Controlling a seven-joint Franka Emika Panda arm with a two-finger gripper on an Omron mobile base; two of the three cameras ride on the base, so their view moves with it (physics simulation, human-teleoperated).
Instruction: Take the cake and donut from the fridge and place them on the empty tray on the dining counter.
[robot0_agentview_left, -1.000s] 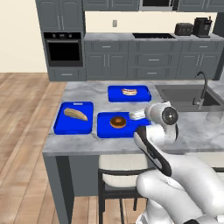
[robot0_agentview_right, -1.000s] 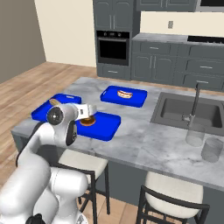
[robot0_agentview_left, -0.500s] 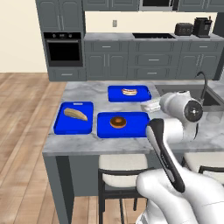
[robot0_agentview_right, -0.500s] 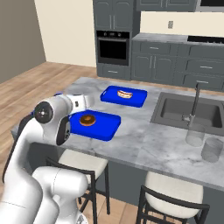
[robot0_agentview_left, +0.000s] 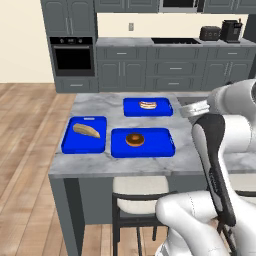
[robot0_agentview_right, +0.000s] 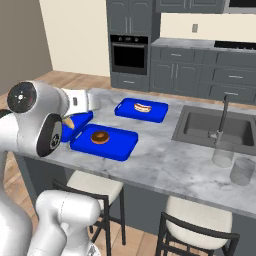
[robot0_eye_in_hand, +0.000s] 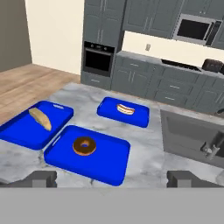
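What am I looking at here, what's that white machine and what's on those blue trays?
It's a white robot arm on a driving base in a simulated kitchen. Two pictures come from cameras behind the arm, left and right; the third looks out from its hand. On the marble dining counter lie three blue trays: the tray nearest the arm carries the donut, another a bread loaf, the far one a hot dog. The claw is open and holds nothing.

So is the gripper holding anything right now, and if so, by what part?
Nothing is held. The gripper is open and empty, up above the dining counter; the donut lies on the tray.
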